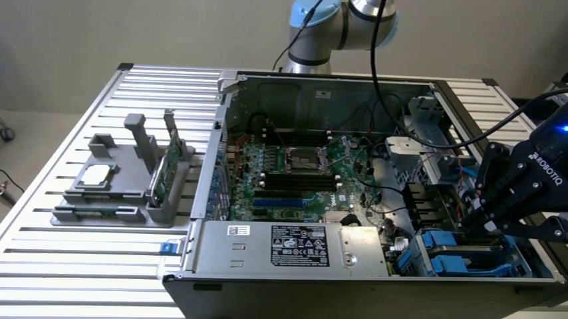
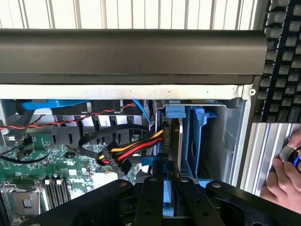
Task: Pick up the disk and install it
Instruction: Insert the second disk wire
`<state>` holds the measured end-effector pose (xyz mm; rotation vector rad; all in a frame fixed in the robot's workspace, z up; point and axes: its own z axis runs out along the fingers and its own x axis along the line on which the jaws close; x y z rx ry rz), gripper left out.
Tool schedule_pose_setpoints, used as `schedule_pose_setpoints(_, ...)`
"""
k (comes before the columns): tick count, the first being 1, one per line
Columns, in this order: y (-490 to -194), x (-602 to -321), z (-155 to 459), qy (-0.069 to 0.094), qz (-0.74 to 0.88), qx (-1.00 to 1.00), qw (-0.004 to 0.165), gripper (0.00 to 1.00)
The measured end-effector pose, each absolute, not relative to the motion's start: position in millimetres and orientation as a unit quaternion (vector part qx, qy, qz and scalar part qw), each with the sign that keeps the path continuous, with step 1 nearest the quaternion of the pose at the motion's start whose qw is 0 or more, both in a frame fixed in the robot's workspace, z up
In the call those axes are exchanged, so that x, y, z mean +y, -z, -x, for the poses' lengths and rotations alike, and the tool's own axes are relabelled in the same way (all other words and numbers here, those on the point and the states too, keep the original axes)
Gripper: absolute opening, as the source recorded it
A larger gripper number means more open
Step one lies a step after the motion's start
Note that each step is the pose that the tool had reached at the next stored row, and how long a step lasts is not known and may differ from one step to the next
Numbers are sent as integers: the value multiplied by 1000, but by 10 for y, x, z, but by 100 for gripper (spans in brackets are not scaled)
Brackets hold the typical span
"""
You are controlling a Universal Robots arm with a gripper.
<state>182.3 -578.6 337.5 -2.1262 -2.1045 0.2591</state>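
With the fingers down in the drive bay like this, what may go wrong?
1. The disk stands on edge in the blue bay; if tilted, it may jam.
2. The red-yellow cable lies close beside it and may get pinched.
3. A person's hand rests near the case, off to the side.

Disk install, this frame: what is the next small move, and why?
Probably ease the disk a little deeper into the drive bay. The gripper is shut on the disk, which stands on edge in the bay, close beside the power cable. Whether it is fully seated cannot be told.
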Motion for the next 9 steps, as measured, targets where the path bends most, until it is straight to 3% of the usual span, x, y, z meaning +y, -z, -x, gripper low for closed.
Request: schedule_pose_setpoints(9, -3376, -5785, -1821, -86, 706, -699, 69, 16)
